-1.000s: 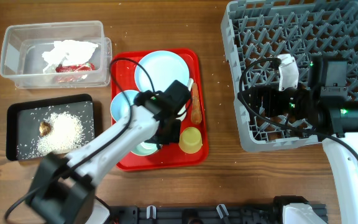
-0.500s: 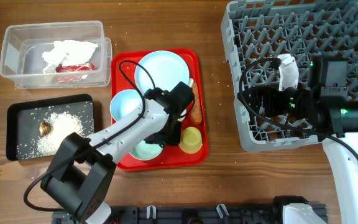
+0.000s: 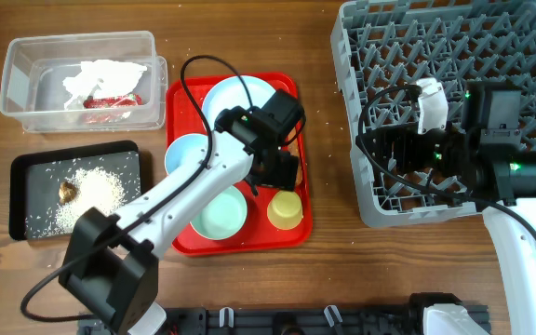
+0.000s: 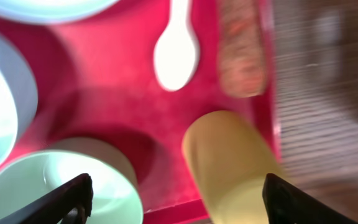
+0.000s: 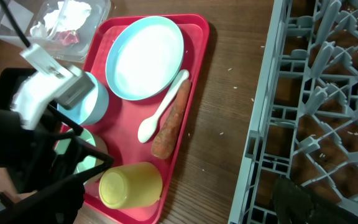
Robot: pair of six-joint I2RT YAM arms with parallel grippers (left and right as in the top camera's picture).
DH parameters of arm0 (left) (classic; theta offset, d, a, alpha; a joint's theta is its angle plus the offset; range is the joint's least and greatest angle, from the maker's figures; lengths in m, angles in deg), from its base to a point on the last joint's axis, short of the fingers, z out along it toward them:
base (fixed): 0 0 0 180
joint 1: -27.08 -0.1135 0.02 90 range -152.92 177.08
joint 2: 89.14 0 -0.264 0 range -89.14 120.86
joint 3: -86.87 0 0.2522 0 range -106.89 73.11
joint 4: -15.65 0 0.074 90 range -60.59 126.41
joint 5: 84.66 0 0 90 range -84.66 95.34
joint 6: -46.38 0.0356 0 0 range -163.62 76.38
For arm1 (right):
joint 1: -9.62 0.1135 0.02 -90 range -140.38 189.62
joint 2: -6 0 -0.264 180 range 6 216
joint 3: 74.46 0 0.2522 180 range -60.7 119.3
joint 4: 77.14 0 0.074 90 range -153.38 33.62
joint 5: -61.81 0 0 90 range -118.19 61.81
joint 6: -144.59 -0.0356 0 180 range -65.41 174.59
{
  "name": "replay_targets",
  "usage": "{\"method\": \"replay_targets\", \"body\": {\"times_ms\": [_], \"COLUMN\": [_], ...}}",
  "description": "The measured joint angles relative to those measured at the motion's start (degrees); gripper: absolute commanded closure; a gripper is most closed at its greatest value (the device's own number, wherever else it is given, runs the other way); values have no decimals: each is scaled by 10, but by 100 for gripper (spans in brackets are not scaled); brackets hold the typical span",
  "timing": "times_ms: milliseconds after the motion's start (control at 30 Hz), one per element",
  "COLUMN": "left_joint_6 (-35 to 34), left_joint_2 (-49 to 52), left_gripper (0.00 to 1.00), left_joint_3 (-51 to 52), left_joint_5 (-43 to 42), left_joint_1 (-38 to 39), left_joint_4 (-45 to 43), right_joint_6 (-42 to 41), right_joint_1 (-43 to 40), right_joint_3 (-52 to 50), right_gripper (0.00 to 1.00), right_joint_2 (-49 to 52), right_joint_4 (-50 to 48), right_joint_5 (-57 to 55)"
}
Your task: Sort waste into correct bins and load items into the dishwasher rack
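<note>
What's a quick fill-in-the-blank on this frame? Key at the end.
The crumpled white tissue lies in the ____ rectangular plastic tub.
The loose white rice grains lie in the shallow ____ rectangular tray.
The white plastic spoon lies beside the orange-brown carrot-like stick on the flat ____ tray.
Missing: clear; black; red.

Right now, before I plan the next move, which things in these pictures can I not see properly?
Overhead: the left arm hides the white spoon and the carrot stick almost fully; only the right wrist view shows them whole.
Left wrist: everything is blurred; the top edge cuts off the light-blue plate, the bottom edge the yellow cup.
Right wrist: the top edge cuts off the clear tub.
</note>
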State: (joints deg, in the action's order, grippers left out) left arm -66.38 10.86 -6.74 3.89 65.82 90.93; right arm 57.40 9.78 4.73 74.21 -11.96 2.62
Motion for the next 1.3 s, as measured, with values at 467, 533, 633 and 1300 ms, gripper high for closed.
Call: {"method": "replay_targets", "body": {"times_ms": [467, 533, 633, 1300], "left_joint_6": [92, 93, 94, 61], "left_joint_2": [-4, 11, 28, 37], "left_gripper": [2, 3, 4, 9], "left_joint_3": [-19, -19, -19, -19], "left_joint_5": [-14, -11, -4, 1], "left_joint_1": [96, 103, 104, 111], "left_joint_4": [26, 27, 28, 58], "right_joint_6": [-7, -9, -9, -11], "right_joint_1": [0, 0, 0, 0], "right_joint_3": [0, 0, 0, 0], "right_gripper": [0, 0, 0, 0], "right_joint_2": [0, 0, 0, 0], "right_joint_4": [0, 0, 0, 0], "right_joint_5": [0, 0, 0, 0]}}
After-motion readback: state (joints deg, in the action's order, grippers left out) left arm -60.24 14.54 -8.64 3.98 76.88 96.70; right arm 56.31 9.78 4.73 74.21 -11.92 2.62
